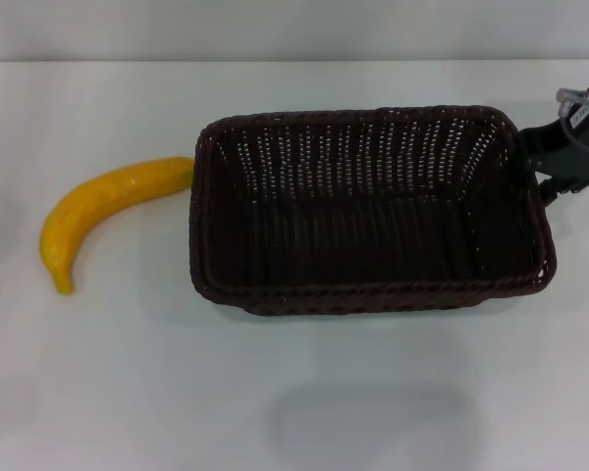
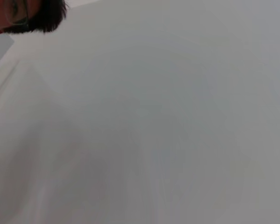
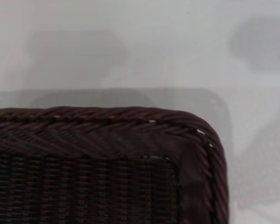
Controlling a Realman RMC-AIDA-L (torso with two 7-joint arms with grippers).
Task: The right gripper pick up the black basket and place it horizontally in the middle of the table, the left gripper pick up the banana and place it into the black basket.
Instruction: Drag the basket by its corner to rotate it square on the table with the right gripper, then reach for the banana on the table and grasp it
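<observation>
The black basket [image 1: 373, 211] sits lengthwise across the middle of the white table [image 1: 128, 392] in the head view, open side up and empty. A faint shadow lies on the table in front of it. My right gripper [image 1: 548, 167] is at the basket's right end, opening at its rim. The right wrist view shows one corner of the basket [image 3: 107, 163] from close above. The yellow banana [image 1: 98, 211] lies on the table to the left, its far end close to the basket's left wall. My left gripper is out of view.
The left wrist view shows only pale surface and part of a person's head [image 2: 32, 16] in one corner. The table's far edge [image 1: 275, 61] runs behind the basket.
</observation>
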